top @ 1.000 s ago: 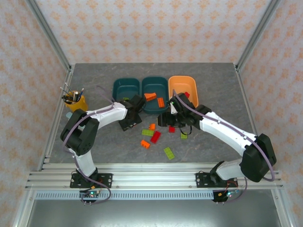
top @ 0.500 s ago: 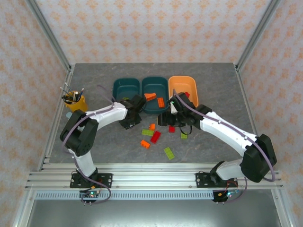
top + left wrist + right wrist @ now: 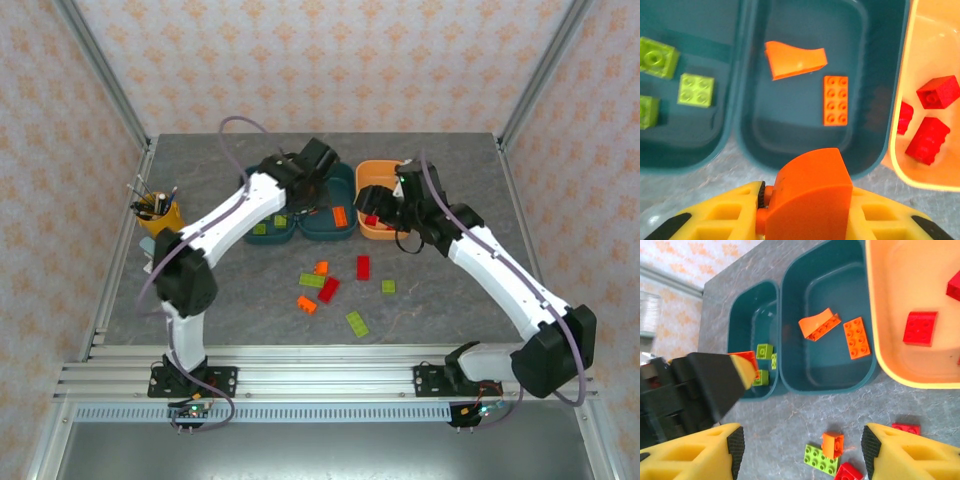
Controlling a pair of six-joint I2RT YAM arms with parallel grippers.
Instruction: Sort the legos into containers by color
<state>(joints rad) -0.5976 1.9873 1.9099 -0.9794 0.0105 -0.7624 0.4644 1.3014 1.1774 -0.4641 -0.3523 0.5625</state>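
My left gripper (image 3: 807, 220) is shut on an orange curved brick (image 3: 810, 185), held just above the near rim of the middle teal tray (image 3: 790, 135), which holds an orange slope (image 3: 795, 60) and a flat orange brick (image 3: 836, 100). Green bricks (image 3: 696, 90) lie in the left teal tray (image 3: 262, 190). Red bricks (image 3: 927, 140) lie in the orange tray (image 3: 392, 177). My right gripper (image 3: 800, 447) is open and empty, hovering by the orange tray's near left corner (image 3: 372, 205). Several loose bricks (image 3: 328, 290) lie on the table in front of the trays.
A yellow pen cup (image 3: 160, 212) stands at the left edge of the table. The left gripper (image 3: 705, 385) reaches in over the left teal tray's near corner in the right wrist view. Metal frame posts rise at the table's back corners.
Both arms swung from the loose bricks on the table back toward the trays. The left gripper carried the orange brick to the middle teal tray; the right gripper now hangs by the orange tray.
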